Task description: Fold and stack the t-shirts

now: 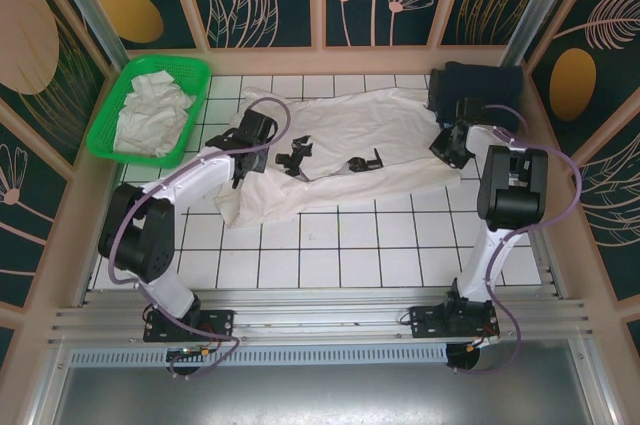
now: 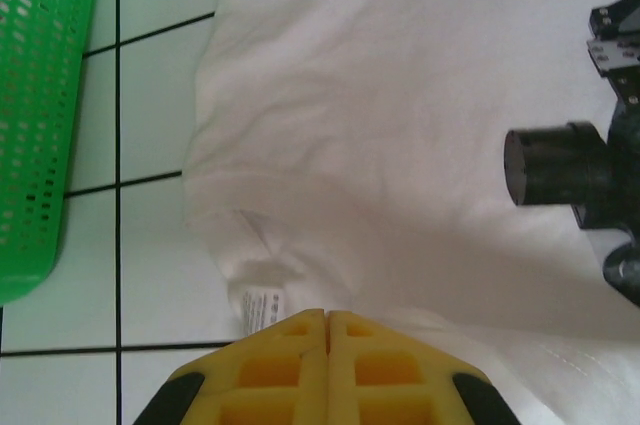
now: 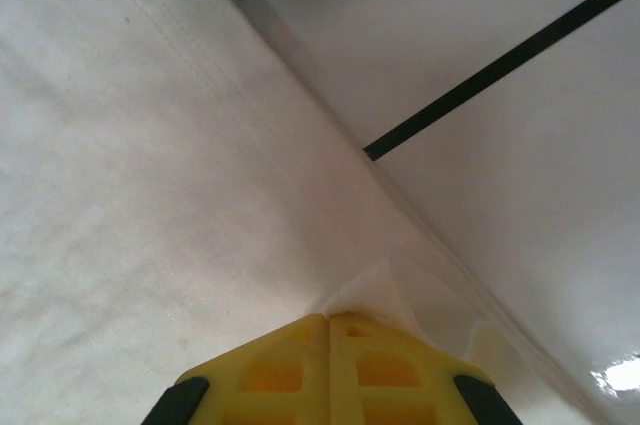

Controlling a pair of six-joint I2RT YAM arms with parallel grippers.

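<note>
Currently, one white t-shirt (image 1: 370, 135) lies spread lengthwise left to right at the far middle of the table (image 1: 330, 265), left gripper (image 2: 327, 317) clamped on its left edge, right gripper (image 3: 328, 319) clamped on its right edge.

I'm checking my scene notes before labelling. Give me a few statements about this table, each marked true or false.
1. The green basket holds crumpled white cloth. True.
2. The right claw hangs open over bare tile. False: it is shut on the t-shirt, at its edge.
3. The t-shirt sits folded in the basket. False: it lies spread across the table.
4. Small black objects lie on the t-shirt. True.
</note>
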